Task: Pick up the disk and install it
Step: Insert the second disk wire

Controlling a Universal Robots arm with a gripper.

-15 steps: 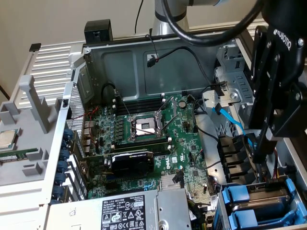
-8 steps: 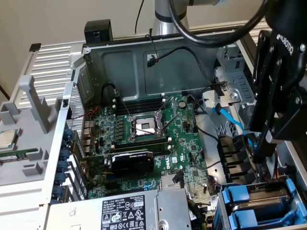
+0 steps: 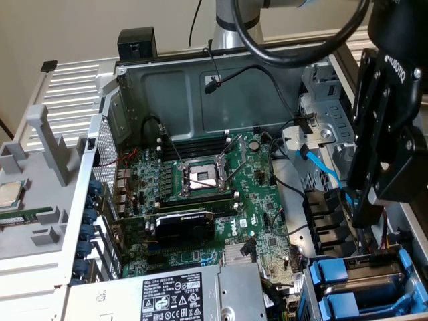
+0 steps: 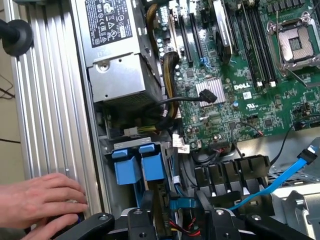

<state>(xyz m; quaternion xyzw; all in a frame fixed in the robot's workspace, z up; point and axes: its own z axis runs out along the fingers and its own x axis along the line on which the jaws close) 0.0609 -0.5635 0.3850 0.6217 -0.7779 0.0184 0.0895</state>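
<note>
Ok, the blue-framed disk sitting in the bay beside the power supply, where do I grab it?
Grip the disk's blue frame at its exposed end, coming in from the bay's open side. The bay wall appears to close in the long faces, so that blue end is probably the one part that offers a hold.

The robot arm (image 3: 234, 23) has a silver-grey metal column with a darker band at its joint, and a thick black cable (image 3: 314, 50) loops across it towards the wrist. The gripper (image 3: 381, 144) is black and blocky, built of flat linked bars, with white ROBOTIQ lettering running along its side and a round pivot screw on one link. In the wrist view its black linkages (image 4: 175, 222) carry round silver-grey pivot pins and bolt heads.
</note>
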